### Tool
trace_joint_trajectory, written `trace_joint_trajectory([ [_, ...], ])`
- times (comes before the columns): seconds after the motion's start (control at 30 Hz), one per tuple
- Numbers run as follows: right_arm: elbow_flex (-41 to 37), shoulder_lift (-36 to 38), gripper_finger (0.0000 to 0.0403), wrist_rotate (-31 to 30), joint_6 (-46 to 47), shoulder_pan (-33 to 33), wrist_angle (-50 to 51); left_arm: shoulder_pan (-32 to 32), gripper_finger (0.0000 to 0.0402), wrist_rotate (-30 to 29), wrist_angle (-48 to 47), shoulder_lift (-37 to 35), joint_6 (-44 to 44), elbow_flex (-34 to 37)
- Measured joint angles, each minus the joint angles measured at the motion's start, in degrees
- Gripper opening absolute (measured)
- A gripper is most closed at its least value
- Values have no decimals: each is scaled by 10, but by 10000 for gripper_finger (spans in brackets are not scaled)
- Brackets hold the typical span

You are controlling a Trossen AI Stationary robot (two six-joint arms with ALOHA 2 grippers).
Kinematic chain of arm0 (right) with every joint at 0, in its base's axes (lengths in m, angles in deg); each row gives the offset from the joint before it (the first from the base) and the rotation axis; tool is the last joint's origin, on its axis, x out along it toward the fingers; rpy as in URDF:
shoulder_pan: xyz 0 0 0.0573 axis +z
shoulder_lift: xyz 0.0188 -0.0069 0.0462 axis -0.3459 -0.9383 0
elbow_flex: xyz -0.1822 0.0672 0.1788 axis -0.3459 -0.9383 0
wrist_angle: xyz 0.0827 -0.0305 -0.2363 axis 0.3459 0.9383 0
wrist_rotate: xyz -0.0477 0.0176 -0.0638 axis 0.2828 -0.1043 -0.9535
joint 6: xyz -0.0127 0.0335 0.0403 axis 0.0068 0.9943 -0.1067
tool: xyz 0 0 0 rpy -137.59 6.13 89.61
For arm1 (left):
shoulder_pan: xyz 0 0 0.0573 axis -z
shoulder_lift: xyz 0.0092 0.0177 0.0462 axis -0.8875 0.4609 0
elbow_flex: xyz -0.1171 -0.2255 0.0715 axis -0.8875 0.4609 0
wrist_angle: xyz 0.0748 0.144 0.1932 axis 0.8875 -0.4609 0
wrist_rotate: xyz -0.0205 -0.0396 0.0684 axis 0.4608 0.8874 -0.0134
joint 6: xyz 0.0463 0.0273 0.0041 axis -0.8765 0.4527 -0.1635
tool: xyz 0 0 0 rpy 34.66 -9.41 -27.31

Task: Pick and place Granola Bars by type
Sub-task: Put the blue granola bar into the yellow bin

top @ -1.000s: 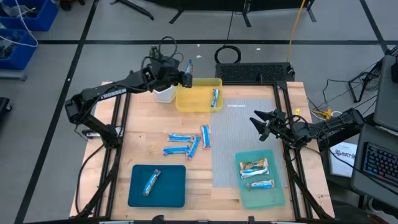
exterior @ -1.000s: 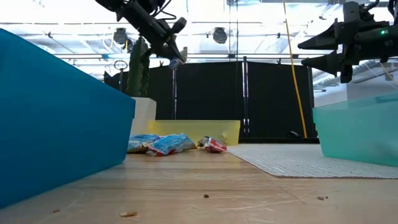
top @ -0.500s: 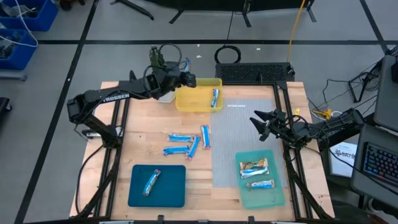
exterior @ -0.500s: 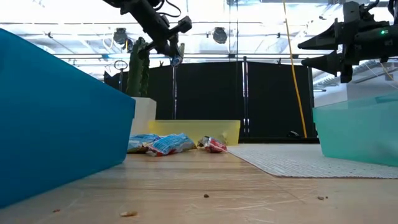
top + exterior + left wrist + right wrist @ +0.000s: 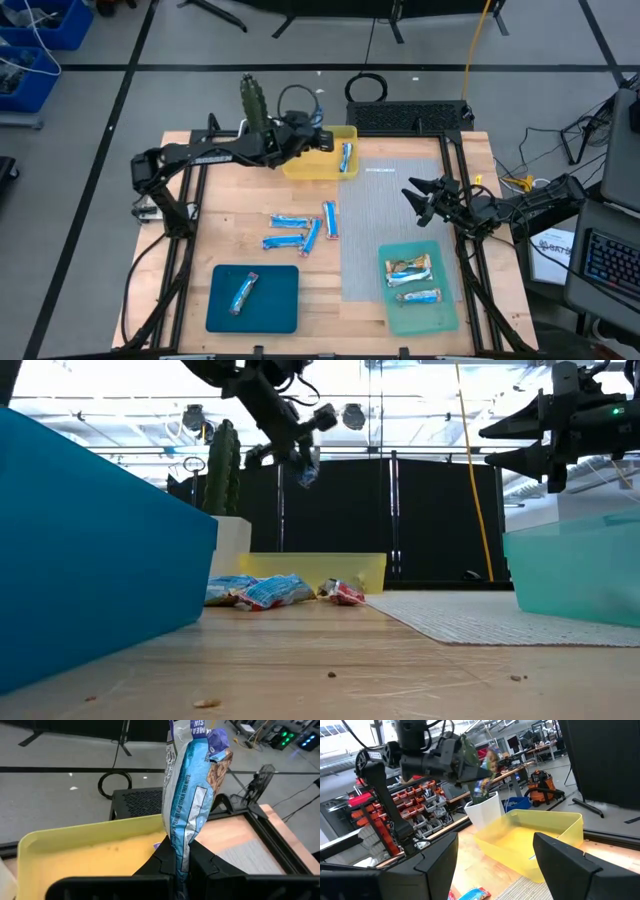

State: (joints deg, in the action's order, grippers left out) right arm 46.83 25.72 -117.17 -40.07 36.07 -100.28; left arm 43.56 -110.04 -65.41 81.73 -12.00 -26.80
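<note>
My left gripper (image 5: 322, 138) hangs over the far part of the yellow tray (image 5: 305, 165), shut on a blue-and-white granola bar (image 5: 192, 790). Another blue bar (image 5: 346, 157) lies flat in that tray. Several blue bars (image 5: 300, 230) lie on the wood at mid-table. The dark blue tray (image 5: 275, 310) holds one blue bar (image 5: 243, 292). Two tan bars (image 5: 408, 268) lie in the light teal tray (image 5: 435, 318). My right gripper (image 5: 412, 197) waits open above the mat's right edge, holding nothing. My left gripper pinches one end of the bar's wrapper (image 5: 181, 855) between its two fingers. The fingers slant down toward the table's far side. The bar sticks out beyond the fingertips in line with them and hangs clear above the yellow tray (image 5: 307, 472).
A white pot (image 5: 230, 545) with a cactus (image 5: 250, 100) stands left of the yellow tray, under my left arm. A grey mat (image 5: 390, 220) covers the table's right half. A black mesh panel (image 5: 405, 117) lies beyond the far edge.
My left gripper has carried the bar toward the table's right edge, from beside the white pot to over the yellow tray. It has sunk a little and turned somewhat. It stays shut on the bar.
</note>
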Motion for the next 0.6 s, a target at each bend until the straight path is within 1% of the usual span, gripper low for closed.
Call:
trace_joint_trajectory([
  [0.1,0,0,251,0,0,0,0,-4,16,2,-8,41,-7,-50],
  [0.2,0,0,251,0,0,0,0,-10,16,6,-43,85,-8,-109],
  [0.27,0,0,251,0,0,0,0,-17,16,14,-76,113,9,-141],
  [0.33,0,0,251,0,0,0,0,-26,16,36,-107,139,33,-168],
  [0.43,0,0,251,0,0,0,1,-42,16,74,-153,168,59,-193],
  [0.6,0,0,251,0,0,0,1,-59,16,120,-185,188,71,-194],
])
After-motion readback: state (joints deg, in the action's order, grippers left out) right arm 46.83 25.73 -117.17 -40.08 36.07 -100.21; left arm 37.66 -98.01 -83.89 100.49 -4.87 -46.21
